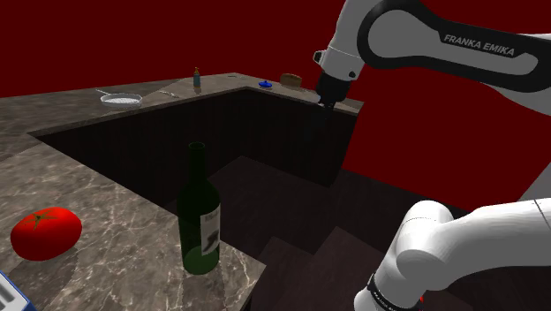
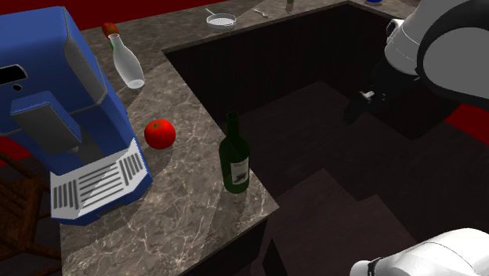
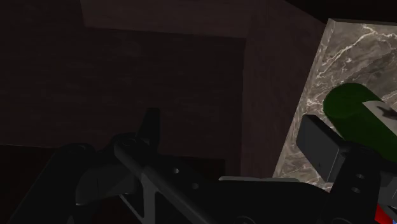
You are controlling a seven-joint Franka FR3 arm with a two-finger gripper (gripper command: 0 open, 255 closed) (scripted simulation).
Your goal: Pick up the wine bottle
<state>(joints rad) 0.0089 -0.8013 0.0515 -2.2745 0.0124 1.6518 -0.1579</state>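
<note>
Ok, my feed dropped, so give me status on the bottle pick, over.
Pincer open, holding nothing, well off the bottle. Bottle upright near the counter edge, untouched. Tomato stands apart beside it; nothing between pincer and bottle.

White rounded arm, dark joint bands, FRANKA EMIKA lettering, all-black gripper

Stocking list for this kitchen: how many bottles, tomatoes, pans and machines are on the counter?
Bottles: 3 (wine bottle, pale bottle, small far bottle)
Tomato: 1
Pan: 1
Blue machine: 1
Total: 6
</note>
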